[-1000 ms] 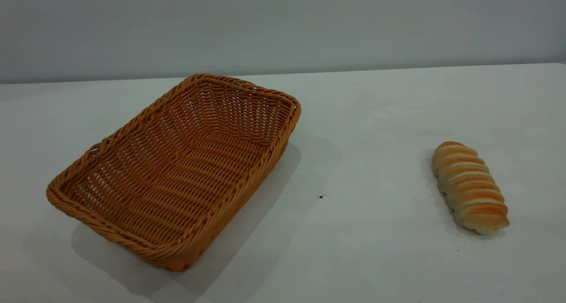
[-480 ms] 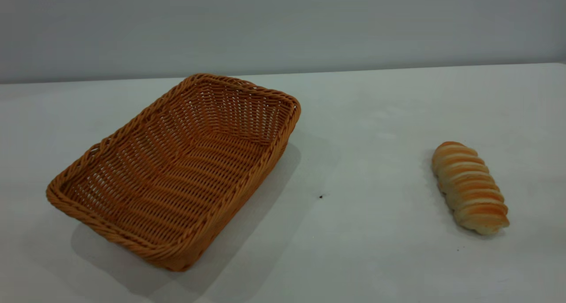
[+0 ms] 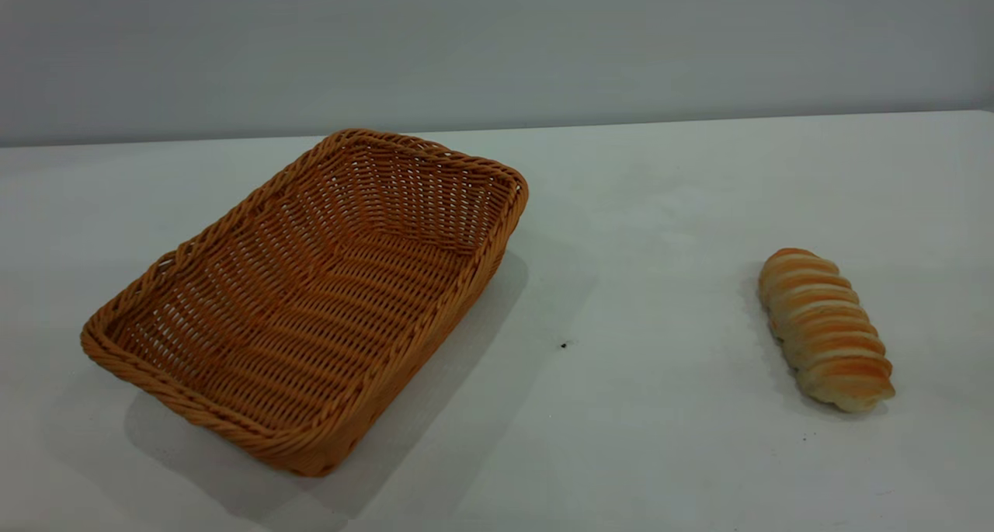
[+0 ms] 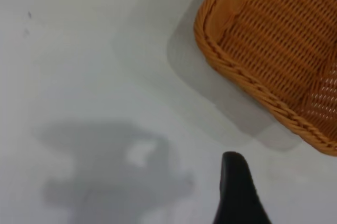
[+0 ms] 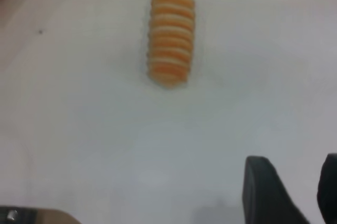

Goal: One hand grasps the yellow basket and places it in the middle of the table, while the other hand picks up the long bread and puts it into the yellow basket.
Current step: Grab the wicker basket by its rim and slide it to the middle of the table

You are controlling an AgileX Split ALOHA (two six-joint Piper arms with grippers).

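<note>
The right gripper [image 5: 287, 192] hovered above the ridged golden long bread [image 5: 170, 34], black fingers [image 5: 266, 192] parted, holding nothing; the left gripper was mostly open beside the orange woven wicker basket [image 4: 274, 40].

A wide, plain white flat tabletop [image 3: 668, 206] fills the near and middle ground, reaching both the left and right edges. A few tiny dark specks [image 3: 564, 345] dot it near the centre. Behind its far edge stands a bare, smooth grey wall [image 3: 497, 43]. Soft, even light casts faint shadows.
</note>
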